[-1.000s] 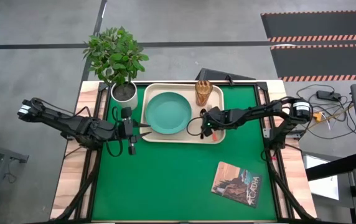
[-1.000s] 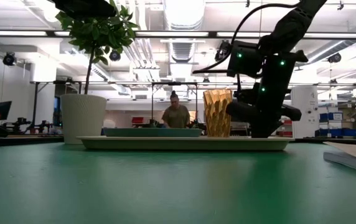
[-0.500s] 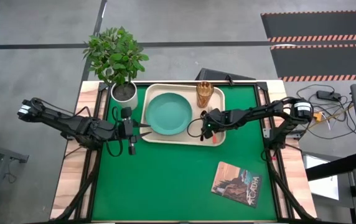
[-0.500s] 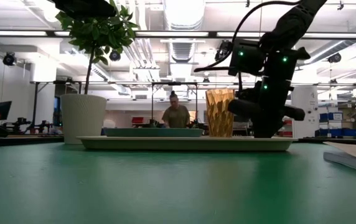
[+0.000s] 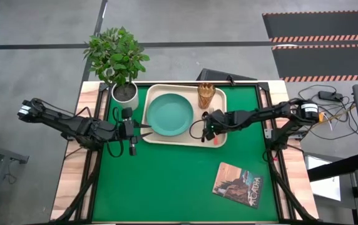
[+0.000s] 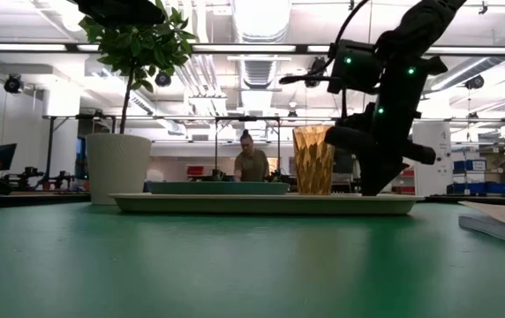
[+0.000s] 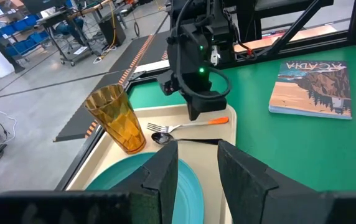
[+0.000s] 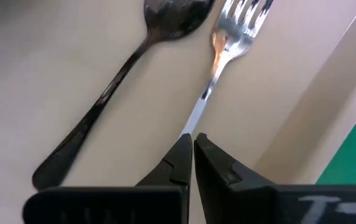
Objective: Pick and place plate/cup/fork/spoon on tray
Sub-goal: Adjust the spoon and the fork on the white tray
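The tray (image 5: pixel 184 137) is lying on the green table (image 5: pixel 166 181), and everything below is placed against it. The plate (image 5: pixel 169 114) is sitting in the tray's middle-to-left part, toward the plant pot (image 5: pixel 125 93) that is standing just beside the tray's left end. The cup (image 5: pixel 204 95) is standing upright in the tray's far right corner. The fork (image 7: pixel 190 124) and the spoon (image 7: pixel 184 139) are lying side by side on the tray's right part, between the plate and the right rim; the fork's orange handle is pointing toward the tray's near right corner.

The right gripper (image 5: pixel 207 129) is hanging over that right part of the tray, directly above the cutlery. In its wrist view its fingers are nearly together, with only a sliver of gap, and nothing is clamped between them; the fork's (image 8: pixel 218 59) silver neck is running just past the fingertips, and the spoon (image 8: pixel 112 93) is lying apart to one side.

The left gripper (image 5: pixel 146 130) is waiting at the tray's left rim, its fingers spread apart and holding nothing. A book (image 5: pixel 238 184) is lying well apart from the tray, off its near right corner.
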